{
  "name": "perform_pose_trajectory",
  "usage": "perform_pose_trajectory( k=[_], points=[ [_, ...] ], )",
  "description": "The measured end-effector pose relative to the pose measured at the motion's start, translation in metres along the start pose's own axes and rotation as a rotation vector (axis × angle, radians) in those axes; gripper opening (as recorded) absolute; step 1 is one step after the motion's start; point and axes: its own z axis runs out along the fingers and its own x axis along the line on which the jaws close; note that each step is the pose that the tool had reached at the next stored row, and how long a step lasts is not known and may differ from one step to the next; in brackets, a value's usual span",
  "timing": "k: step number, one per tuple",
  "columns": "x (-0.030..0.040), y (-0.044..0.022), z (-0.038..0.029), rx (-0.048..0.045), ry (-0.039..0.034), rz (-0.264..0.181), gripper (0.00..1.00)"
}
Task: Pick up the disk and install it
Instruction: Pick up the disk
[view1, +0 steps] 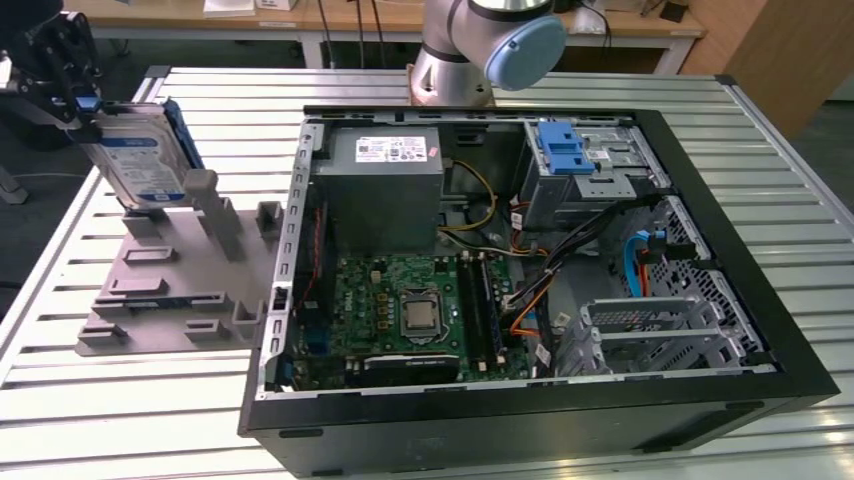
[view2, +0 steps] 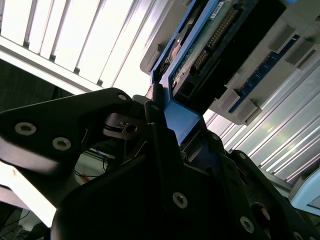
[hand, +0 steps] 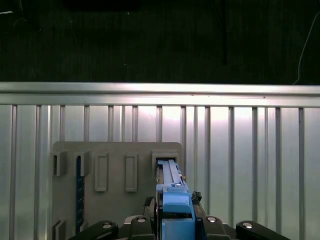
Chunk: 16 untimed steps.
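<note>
Disk (view1: 138, 160) is standing on edge directly below the jaws, which are pinching its blue plastic bracket (hand: 176, 210) at the top end. Its lower end is meeting a slot in the grey rack (view1: 174, 290) beneath the jaws; whether it is seated there or just clear, I cannot tell. Gripping the narrow end is keeping the flat body vertical, probably so that it runs straight along the slot. The disk is showing a silver metal face with a white-and-blue label. The rack is looking matte and blocky, with rectangular pockets, and is resting on a ribbed metal surface (view1: 120, 400). Well apart from the jaws, a black case (view1: 534, 430) is lying open.
</note>
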Motion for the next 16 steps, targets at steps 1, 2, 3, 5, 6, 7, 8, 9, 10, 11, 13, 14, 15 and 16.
perform_pose_trajectory(
  k=[1, 2, 3, 5, 6, 7, 8, 9, 10, 11, 13, 14, 15, 16],
  points=[
    [0.0, 0.0, -0.0001, 0.0, 0.0, 0.0, 0.36],
    [-0.0001, 0.0, -0.0022, 0.0001, 0.0, 0.0, 0.36],
    [-0.0002, 0.0, -0.0044, 0.0001, 0.0, 0.0, 0.36],
    [-0.0002, 0.0001, -0.0048, 0.0001, 0.0, 0.0, 0.36],
    [-0.0002, 0.0001, -0.005, 0.0, 0.0, 0.0, 0.36],
    [-0.0003, 0.0001, -0.0052, 0.0, 0.0, 0.0, 0.36],
    [-0.0005, 0.0001, -0.0068, 0.0, 0.0, 0.0, 0.36],
    [-0.0007, 0.0001, -0.0084, 0.0001, 0.0, 0.0, 0.36],
    [-0.0007, 0.0001, -0.0085, 0.0, 0.0, 0.0, 0.36],
    [-0.0008, 0.0001, -0.0087, 0.0001, 0.0, 0.0, 0.36],
    [-0.0008, 0.0001, -0.0091, 0.0, 0.0, 0.0, 0.36],
    [-0.0008, 0.0001, -0.0093, 0.0, 0.0, 0.0, 0.36],
    [-0.0008, 0.0001, -0.0095, 0.0001, 0.0, 0.0, 0.36],
    [-0.0008, 0.0001, -0.0097, 0.0001, 0.0, 0.0, 0.36]
  ],
)
